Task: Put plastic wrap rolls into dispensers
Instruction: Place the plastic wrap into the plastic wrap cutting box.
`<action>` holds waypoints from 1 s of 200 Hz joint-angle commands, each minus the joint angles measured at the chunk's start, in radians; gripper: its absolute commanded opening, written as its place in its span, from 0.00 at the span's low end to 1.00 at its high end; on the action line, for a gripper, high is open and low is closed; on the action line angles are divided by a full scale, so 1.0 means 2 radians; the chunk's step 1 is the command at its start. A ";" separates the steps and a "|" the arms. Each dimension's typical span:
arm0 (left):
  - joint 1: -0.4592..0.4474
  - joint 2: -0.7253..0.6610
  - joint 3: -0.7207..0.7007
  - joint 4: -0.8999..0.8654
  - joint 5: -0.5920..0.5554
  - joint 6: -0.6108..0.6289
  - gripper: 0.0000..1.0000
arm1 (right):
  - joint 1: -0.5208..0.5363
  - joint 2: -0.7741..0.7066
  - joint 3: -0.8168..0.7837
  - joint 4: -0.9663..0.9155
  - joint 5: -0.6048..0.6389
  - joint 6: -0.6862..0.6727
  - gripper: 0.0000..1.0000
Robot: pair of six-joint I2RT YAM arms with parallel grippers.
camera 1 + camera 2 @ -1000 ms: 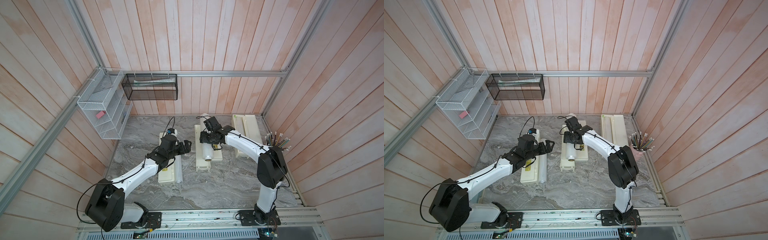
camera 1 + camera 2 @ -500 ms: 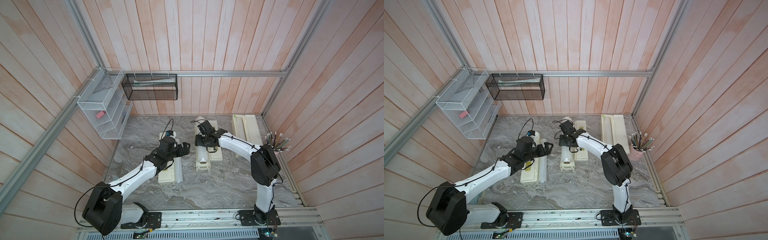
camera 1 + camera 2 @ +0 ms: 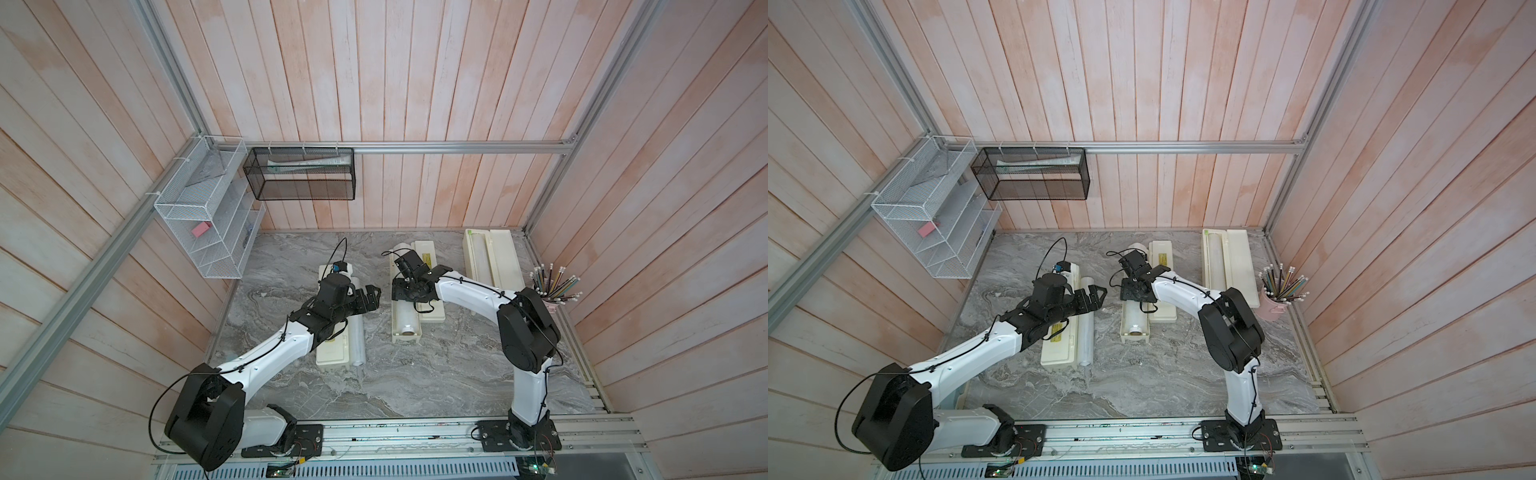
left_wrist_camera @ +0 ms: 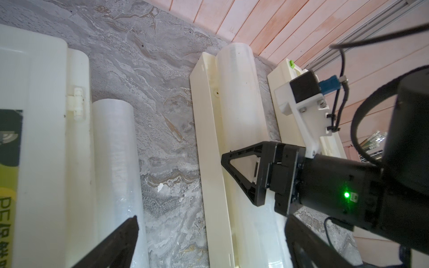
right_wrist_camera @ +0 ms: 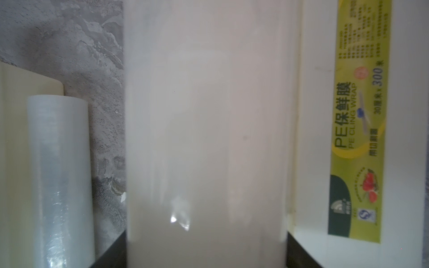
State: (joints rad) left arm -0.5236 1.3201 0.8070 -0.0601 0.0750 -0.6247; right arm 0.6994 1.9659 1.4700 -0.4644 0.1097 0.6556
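Left fingers (image 4: 116, 243) stand wide open and empty over the loose roll (image 4: 116, 150). Right fingers (image 5: 113, 257) are part-closed, clamped on the second roll (image 5: 204, 116), which lies in the middle dispenser (image 4: 209, 150).

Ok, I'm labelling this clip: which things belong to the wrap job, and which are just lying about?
Job: closed dispenser, loose roll beside it; middle dispenser, middle roll in the right hand; far dispenser, apparently loaded.
Lying about: pencil cup, white wire rack, black mesh basket, pink block.
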 commanded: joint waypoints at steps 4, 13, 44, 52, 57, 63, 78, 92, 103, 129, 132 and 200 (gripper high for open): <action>0.003 0.000 -0.007 0.009 0.008 -0.001 1.00 | 0.005 -0.012 0.011 0.060 0.016 0.002 0.41; 0.003 0.000 -0.007 0.010 0.007 -0.001 1.00 | 0.005 -0.009 0.010 0.058 0.016 0.001 0.41; 0.003 0.005 -0.005 0.011 0.010 0.001 1.00 | 0.005 0.004 0.012 0.056 0.016 -0.002 0.45; 0.003 0.006 -0.005 0.011 0.010 0.002 1.00 | 0.005 0.008 0.014 0.053 0.016 -0.002 0.46; 0.003 0.006 -0.005 0.011 0.011 0.002 1.00 | 0.004 0.011 0.016 0.050 0.016 -0.002 0.47; 0.003 0.005 -0.005 0.010 0.011 0.002 1.00 | 0.005 0.014 0.018 0.048 0.017 -0.002 0.48; 0.003 0.005 -0.004 0.010 0.010 0.003 1.00 | 0.005 0.019 0.021 0.045 0.018 0.000 0.53; 0.003 0.004 -0.005 0.010 0.010 0.004 1.00 | 0.005 0.022 0.022 0.043 0.020 0.000 0.55; 0.003 0.004 -0.005 0.009 0.010 0.004 1.00 | 0.005 0.024 0.023 0.043 0.021 0.000 0.57; 0.003 0.006 -0.003 0.009 0.010 0.006 1.00 | 0.005 0.029 0.029 0.035 0.023 0.001 0.63; 0.003 0.006 -0.003 0.009 0.010 0.006 1.00 | 0.005 0.029 0.029 0.034 0.022 0.000 0.64; 0.003 0.018 -0.001 0.015 0.020 0.005 1.00 | 0.007 0.019 0.040 0.019 0.031 -0.006 0.75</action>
State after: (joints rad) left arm -0.5236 1.3422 0.8070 -0.0525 0.0975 -0.6243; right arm 0.7063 2.0315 1.4967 -0.4725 0.1265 0.6544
